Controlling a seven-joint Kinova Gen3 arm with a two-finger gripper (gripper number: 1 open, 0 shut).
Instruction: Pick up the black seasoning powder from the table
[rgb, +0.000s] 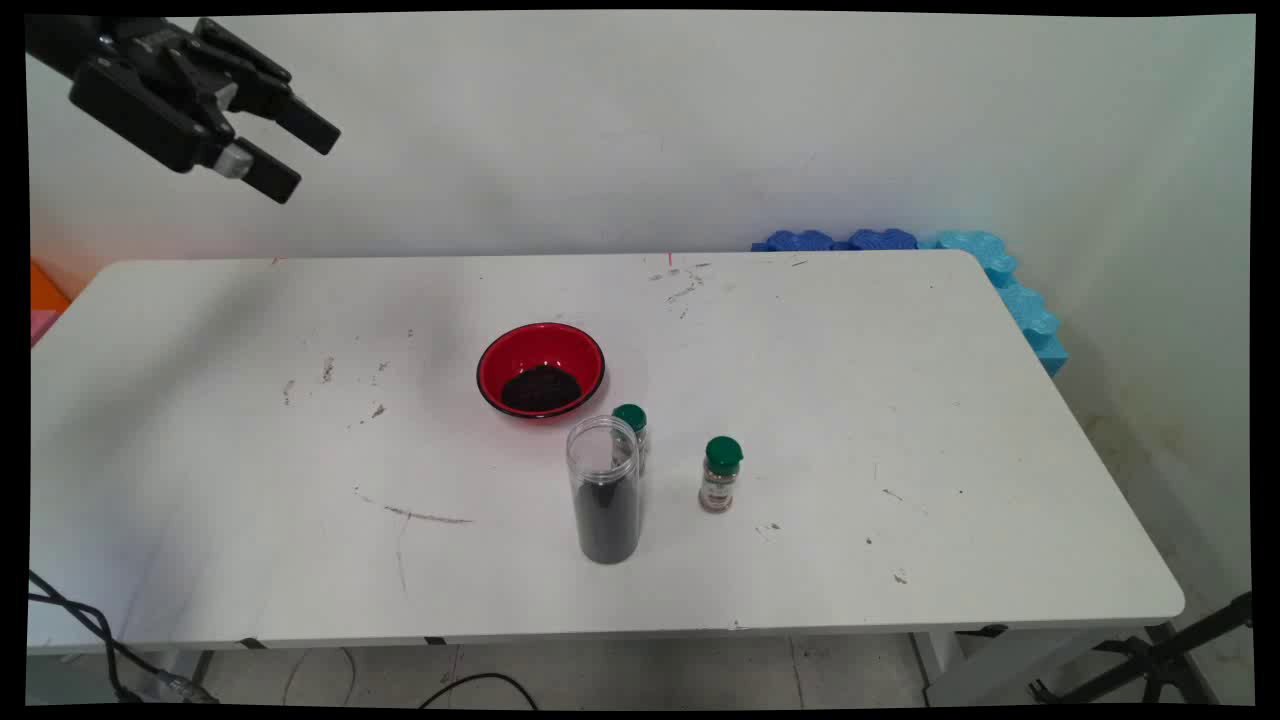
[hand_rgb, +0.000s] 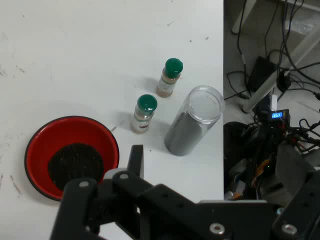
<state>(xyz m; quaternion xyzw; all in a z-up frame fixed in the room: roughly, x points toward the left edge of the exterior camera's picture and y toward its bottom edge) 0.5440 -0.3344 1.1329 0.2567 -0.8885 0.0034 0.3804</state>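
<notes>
Aloft above the bench's far-left corner, the end effector (rgb: 300, 155) hangs with its 2 fingers parted and nothing between them. Well apart, mid-bench, sits a red bowl (rgb: 541, 369) of dark powder; nearer the front edge stand a clear jar (rgb: 604, 490) and 2 green-capped spice bottles (rgb: 721, 474).

Red bowl (rgb: 541, 368); clear jar (rgb: 604, 490); shakers (rgb: 720, 474)

Glossy red bowl (rgb: 541, 368), clear plastic jar (rgb: 604, 489), scuffed matt table (rgb: 900, 400)
</notes>
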